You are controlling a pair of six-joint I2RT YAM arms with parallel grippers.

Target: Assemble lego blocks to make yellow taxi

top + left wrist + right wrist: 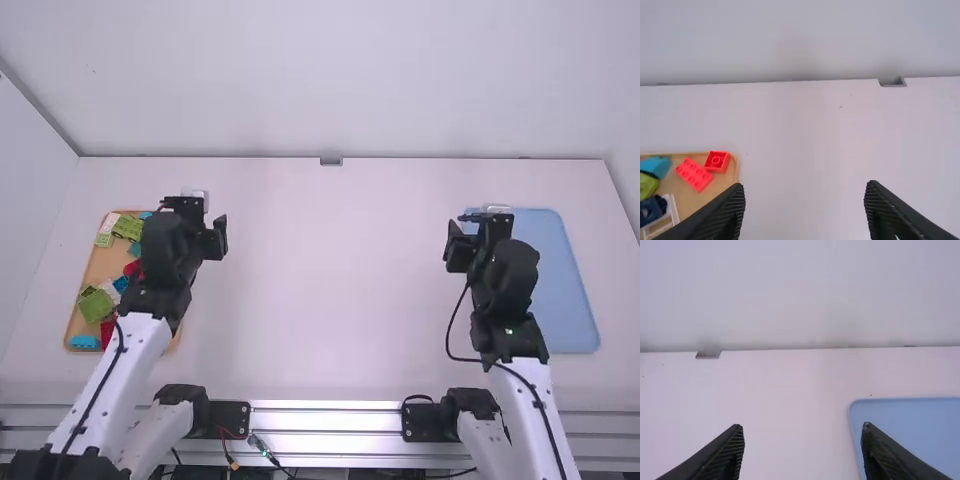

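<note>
Left of left gripper (pixel 207 234): scattered lego blocks (pixel 97 305) on tan tray (pixel 99 264) | spread wide, gripping nothing | beside blue tray (pixel 568 285), right gripper (pixel 465 240): likewise wide, empty

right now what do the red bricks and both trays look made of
Red bricks: smooth hard plastic, by their moulded studs and even colour. Blue tray: probably matte plastic; one flat colour, rounded corners. Tan tray: wood or plastic, its plain dull surface settles neither.
</note>
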